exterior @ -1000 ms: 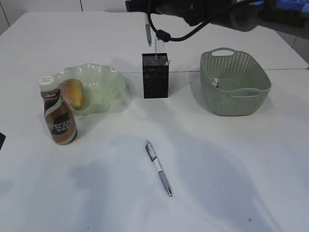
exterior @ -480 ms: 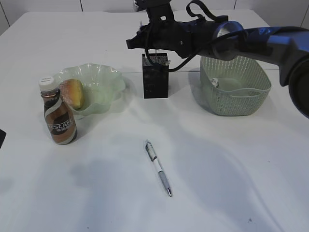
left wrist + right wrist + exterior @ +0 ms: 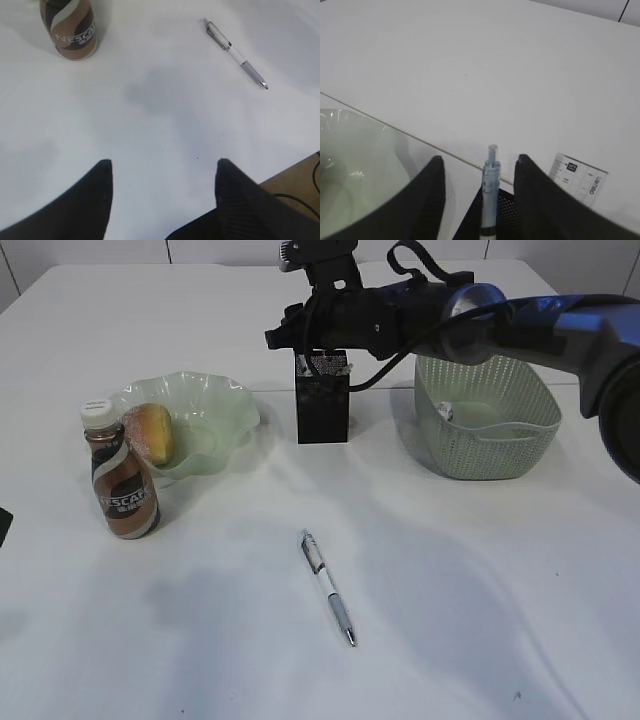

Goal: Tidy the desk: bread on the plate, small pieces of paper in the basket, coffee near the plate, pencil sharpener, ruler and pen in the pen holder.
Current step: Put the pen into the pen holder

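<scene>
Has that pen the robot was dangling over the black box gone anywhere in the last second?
Yes. The pen has gone down into the black pen holder; only its top shows between the right pincer fingers, which stand apart from it.

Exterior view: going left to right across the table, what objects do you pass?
Coffee bottle → bread on the green plate → black pen holder → green basket. The loose pen overlaps the holder's span, so I leave it out.

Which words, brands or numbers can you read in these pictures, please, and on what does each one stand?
"NESCAFE": on the brown coffee bottle, clearest in the left wrist view; only partly visible in the exterior view.
Print on the ruler standing in the pen holder: "deli", readable in the right wrist view.
Pen on the table: no readable text.
</scene>
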### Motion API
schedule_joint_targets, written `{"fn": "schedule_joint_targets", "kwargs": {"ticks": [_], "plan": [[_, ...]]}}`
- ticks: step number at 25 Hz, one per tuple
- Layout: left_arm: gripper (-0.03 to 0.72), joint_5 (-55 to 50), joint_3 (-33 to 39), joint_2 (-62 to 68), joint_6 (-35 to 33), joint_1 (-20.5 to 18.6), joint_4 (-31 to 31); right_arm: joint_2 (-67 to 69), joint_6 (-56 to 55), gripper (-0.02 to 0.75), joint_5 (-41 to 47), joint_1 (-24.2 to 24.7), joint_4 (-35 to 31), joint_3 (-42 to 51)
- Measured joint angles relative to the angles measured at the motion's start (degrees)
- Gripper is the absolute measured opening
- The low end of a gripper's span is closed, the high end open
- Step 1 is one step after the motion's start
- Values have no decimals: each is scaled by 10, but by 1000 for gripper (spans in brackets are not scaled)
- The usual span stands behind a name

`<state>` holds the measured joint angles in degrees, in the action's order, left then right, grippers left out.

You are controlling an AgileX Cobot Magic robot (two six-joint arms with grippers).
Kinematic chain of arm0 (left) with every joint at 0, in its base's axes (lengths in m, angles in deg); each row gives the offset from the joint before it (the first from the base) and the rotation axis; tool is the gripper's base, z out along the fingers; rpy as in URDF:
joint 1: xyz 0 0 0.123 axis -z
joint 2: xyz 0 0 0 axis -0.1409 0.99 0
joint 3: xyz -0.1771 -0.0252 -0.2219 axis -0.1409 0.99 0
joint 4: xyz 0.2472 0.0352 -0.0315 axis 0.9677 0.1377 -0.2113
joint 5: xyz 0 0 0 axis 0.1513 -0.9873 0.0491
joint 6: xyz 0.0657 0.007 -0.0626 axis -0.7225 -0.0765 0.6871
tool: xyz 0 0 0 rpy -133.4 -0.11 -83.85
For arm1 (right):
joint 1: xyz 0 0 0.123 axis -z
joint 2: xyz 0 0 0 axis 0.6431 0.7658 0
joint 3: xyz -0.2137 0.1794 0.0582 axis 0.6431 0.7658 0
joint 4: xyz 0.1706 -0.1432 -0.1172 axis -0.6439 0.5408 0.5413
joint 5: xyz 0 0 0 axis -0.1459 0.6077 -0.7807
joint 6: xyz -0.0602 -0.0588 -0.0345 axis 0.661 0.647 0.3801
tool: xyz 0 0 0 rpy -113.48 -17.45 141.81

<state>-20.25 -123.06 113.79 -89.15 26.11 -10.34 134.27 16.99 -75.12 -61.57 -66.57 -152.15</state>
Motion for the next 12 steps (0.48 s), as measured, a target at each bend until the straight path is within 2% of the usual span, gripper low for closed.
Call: {"fn": "schedule_joint_targets", "kwargs": {"ticks": [3, 7, 10, 12], "plan": [[456, 0, 0, 0, 0, 0, 0, -8, -1, 414, 1, 0, 0, 0], [456, 0, 0, 0, 0, 0, 0, -44, -1, 420, 18, 0, 0, 0], [456, 0, 0, 0, 0, 0, 0, -79, -1, 420, 58, 0, -1, 0], [456, 0, 0, 0, 0, 0, 0, -119, -1, 420, 133, 0, -8, 0]]}}
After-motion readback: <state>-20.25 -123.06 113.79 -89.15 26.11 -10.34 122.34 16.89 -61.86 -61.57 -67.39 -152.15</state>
